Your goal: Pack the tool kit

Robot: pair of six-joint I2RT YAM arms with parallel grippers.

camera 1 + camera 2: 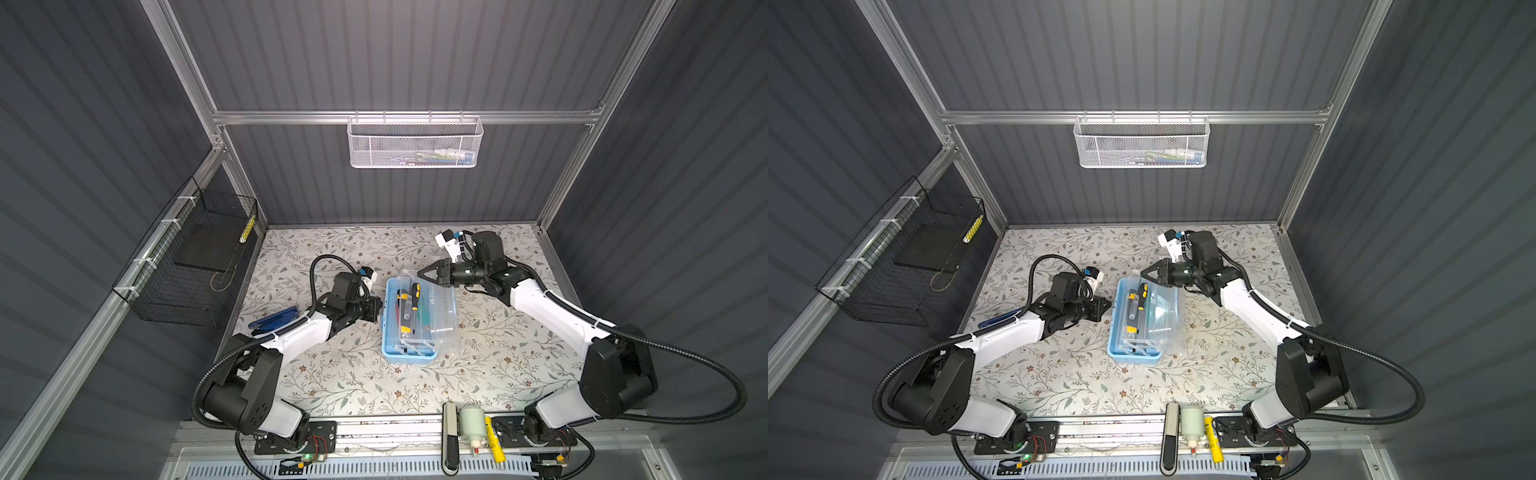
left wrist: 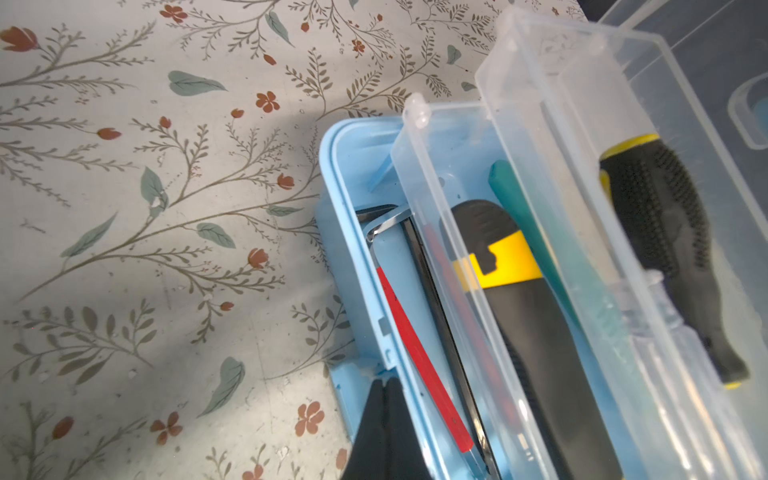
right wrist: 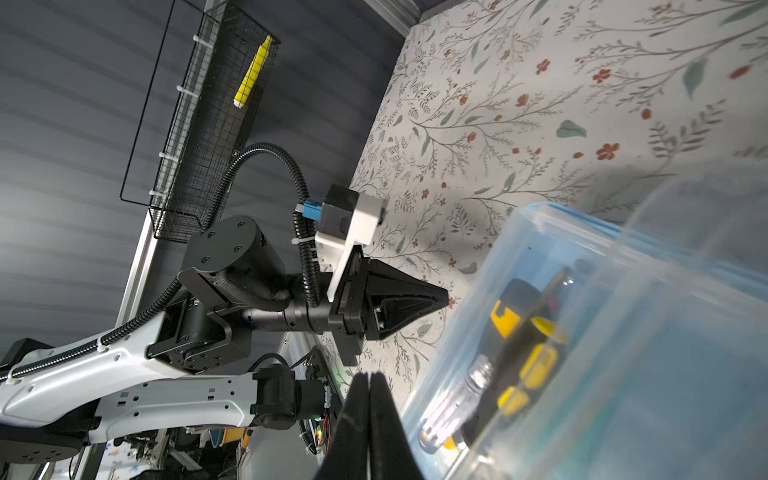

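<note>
Now the tool kit (image 1: 409,358) sits central on the counter (image 1: 332,386), lid (image 1: 444,316) standing open. Left end effector (image 1: 379,309) closed at its side, seemingly touching; right end effector (image 1: 419,274) closed, by the lid's far end.

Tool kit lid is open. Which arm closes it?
Right, probably: the right gripper, shut, sits beside the raised lid. The left gripper, also shut, is at the tool kit's opposite wall.

- The left arm (image 1: 299,334) reaches forward and stays low, bent at the elbow.
- The left gripper (image 1: 379,309) points toward the middle, its two fingers pressed together.
- The right arm (image 1: 552,309) reaches forward and bends inward.
- The right gripper (image 1: 420,273) points left, its fingers pressed together too.
</note>
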